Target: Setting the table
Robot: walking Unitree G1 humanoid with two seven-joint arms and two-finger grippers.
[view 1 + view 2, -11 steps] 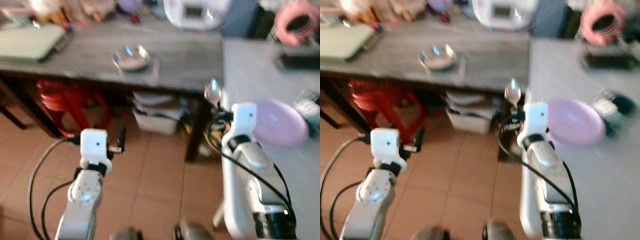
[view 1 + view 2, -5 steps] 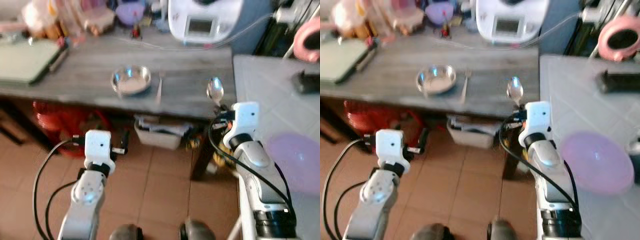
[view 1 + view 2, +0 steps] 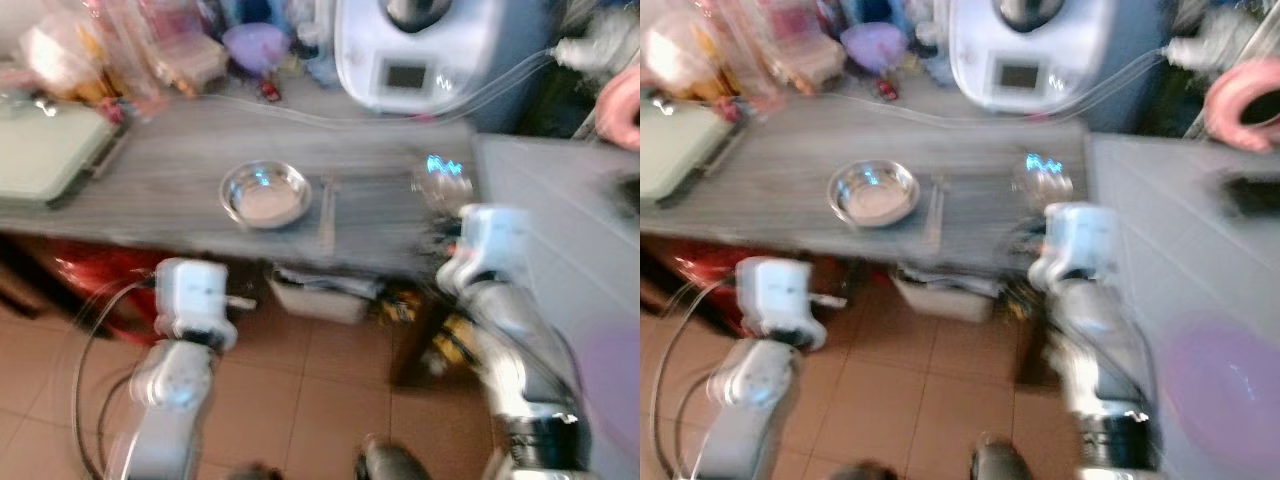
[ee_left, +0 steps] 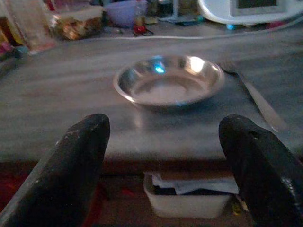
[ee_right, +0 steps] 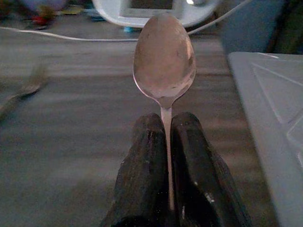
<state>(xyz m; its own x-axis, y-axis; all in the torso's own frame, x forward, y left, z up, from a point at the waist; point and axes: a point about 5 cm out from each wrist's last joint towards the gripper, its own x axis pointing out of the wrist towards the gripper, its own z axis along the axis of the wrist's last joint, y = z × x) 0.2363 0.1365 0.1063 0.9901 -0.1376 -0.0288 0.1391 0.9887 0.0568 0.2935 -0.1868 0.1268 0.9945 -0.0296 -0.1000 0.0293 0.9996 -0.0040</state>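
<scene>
Between the two black fingers of the right gripper (image 5: 165,156) a metal spoon (image 5: 164,61) stands pinched by its handle, bowl upward, held over the near right end of the grey wooden table (image 3: 150,190). On that table a steel bowl (image 3: 266,194) sits near the front edge with a fork (image 3: 327,205) lying just beside it on its right. The left gripper (image 4: 165,156) hangs in front of the table edge facing the bowl, its fingers spread wide and holding nothing. Farther back stand a white kitchen appliance (image 3: 415,55) with a small display, a purple bowl (image 3: 255,45), plastic containers and a pale green board (image 3: 50,150) at the left end. Beneath the table are a white bin (image 3: 320,295) and something red (image 3: 75,275); the floor (image 3: 300,400) is terracotta tile. A white plastic table (image 3: 1160,230) adjoins on the right, bearing a lilac plate (image 3: 1225,390).
</scene>
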